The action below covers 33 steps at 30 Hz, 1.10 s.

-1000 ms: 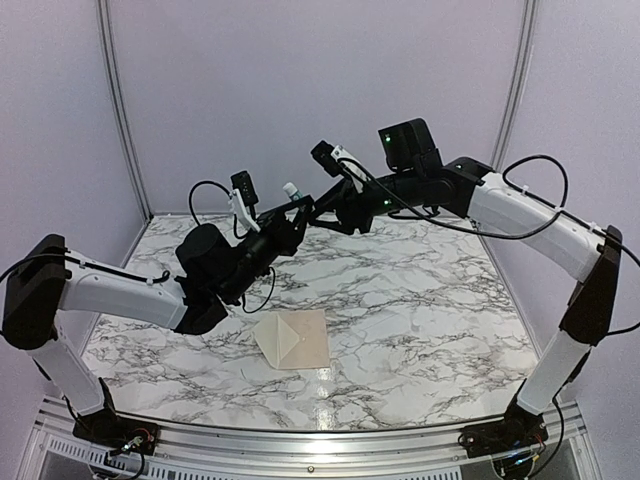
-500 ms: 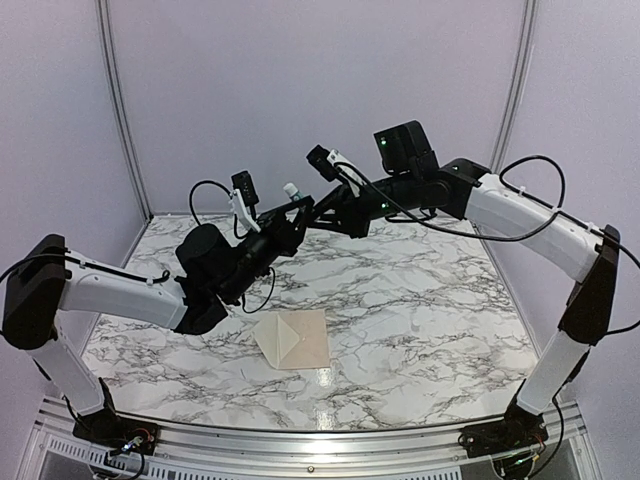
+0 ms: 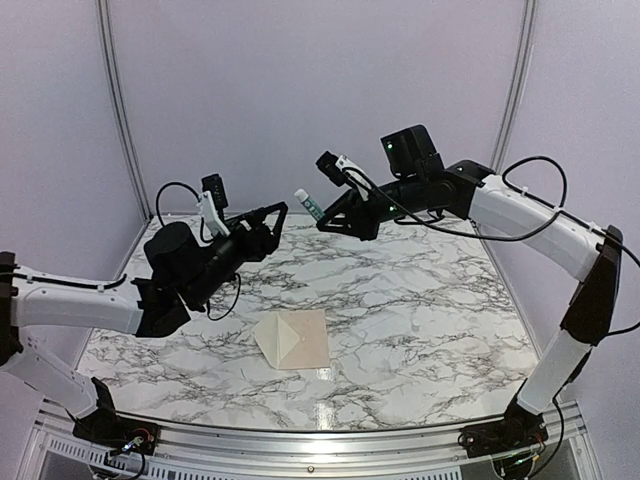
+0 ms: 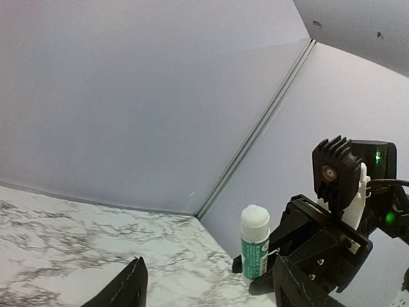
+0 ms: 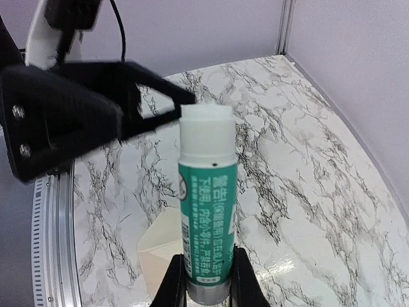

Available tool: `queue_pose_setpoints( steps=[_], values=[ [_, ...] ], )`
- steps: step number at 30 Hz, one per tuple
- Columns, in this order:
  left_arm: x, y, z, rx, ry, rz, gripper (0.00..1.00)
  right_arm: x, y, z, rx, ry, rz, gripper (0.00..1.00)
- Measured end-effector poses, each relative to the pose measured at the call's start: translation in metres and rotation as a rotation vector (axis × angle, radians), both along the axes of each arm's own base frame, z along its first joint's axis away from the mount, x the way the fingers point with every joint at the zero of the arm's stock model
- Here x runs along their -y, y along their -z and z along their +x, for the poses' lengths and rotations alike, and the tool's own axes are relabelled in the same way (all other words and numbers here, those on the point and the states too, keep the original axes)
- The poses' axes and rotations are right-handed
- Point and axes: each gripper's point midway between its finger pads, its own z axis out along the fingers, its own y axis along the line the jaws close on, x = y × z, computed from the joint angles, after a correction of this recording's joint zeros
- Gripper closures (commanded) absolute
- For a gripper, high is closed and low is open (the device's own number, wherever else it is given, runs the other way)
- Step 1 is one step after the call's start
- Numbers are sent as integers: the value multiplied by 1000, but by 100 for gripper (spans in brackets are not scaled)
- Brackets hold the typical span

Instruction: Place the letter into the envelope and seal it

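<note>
Right gripper is clamped on the base of a glue stick, high over the table. In the right wrist view its fingers pinch the grey bottom end, and the green-and-white stick pokes straight out past the tips, white end farthest from them. Left gripper faces it w/ fingers spread wide, nothing btwn them; its tips are just beside the stick's white end, not touching. From the left wrist cam the stick stands upright ahead of the left fingers. The envelope lies flat on the marble well below both sets of fingers, pointed flap showing, w/ the letter against its side toward the right arm; can't tell if the sheet is tucked in or just under it.
</note>
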Motion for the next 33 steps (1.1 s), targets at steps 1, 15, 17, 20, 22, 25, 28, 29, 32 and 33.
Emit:
queue_pose_setpoints(
  steps=[1,15,17,20,22,25,28,29,32,33],
  values=[
    [-10,-3,-2,5,-22,33,32,4,4,2,-7,4,-8,99],
    [12,-39,-52,493,54,1136,34,19,69,-47,-331,-185,-70,98],
    [22,-23,-64,578,89,1289,35,18,75,-54,-381,-213,-67,98],
    [34,11,-76,694,154,1528,36,15,84,-64,-458,-253,-58,98],
    [38,30,-80,763,183,1663,37,14,85,-69,-499,-275,-46,98],
    [39,45,-80,853,193,1807,38,13,85,-76,-550,-305,-28,97],
    [37,49,-80,914,189,1891,41,11,80,-83,-578,-331,-9,97],
    [37,50,-79,932,186,1915,42,11,79,-85,-587,-339,-3,97],
    [37,52,-79,979,181,1980,47,10,77,-90,-618,-356,12,97],
    [37,54,-79,993,180,2001,48,11,78,-91,-630,-361,15,97]
  ],
)
